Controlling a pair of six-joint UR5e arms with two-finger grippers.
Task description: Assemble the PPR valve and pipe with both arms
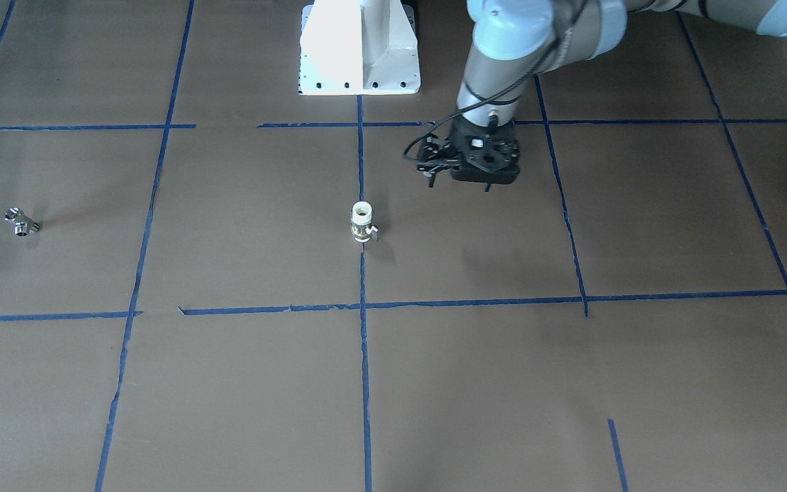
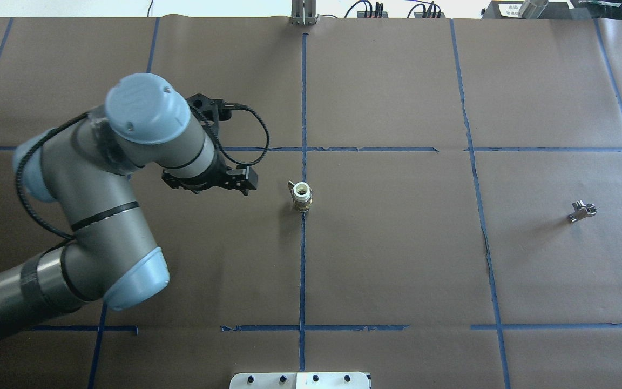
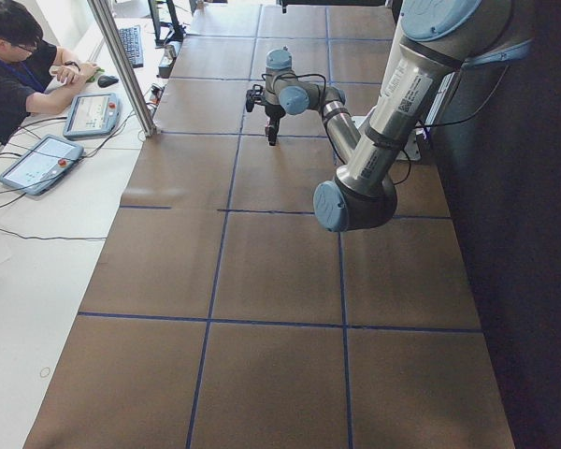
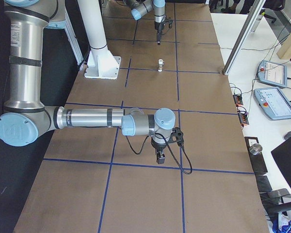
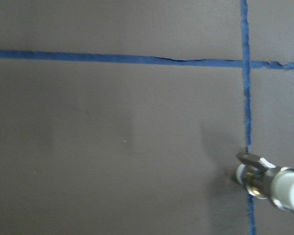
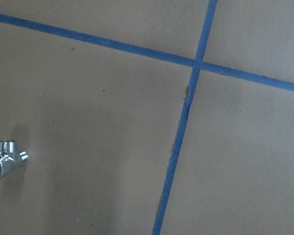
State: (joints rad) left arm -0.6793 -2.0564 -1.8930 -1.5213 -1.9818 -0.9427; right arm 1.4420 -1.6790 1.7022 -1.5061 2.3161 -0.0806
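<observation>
Brass and white plastic make up the PPR valve (image 1: 363,222), which stands on end at the middle of the bench on the centre tape line (image 2: 303,259), white open mouth up. I judge it stiff and fairly weighty for its size, with smooth ends. It looks easy to tip as it stands, so a grip across the upper white collar, clear of the small side lever, seems best. The pipe (image 2: 582,210) lies on its side toward the right end of the bench, about midway between the robot's edge and the operators' edge, well apart from the valve. Being chrome, it is probably hard, light and slick. It would likely skid or roll under a glancing touch, so it should be taken squarely across its straight run, leaving a threaded stub free for joining.

The left gripper (image 1: 474,167) hangs over the brown paper (image 1: 243,396) beside the valve on the left-end side, apart from it and holding nothing. Its fingers are spread wide open under the wrist. The right gripper (image 4: 159,158) hovers over bare paper near the right end, touching nothing. Only the side view shows it, so its opening cannot be told
</observation>
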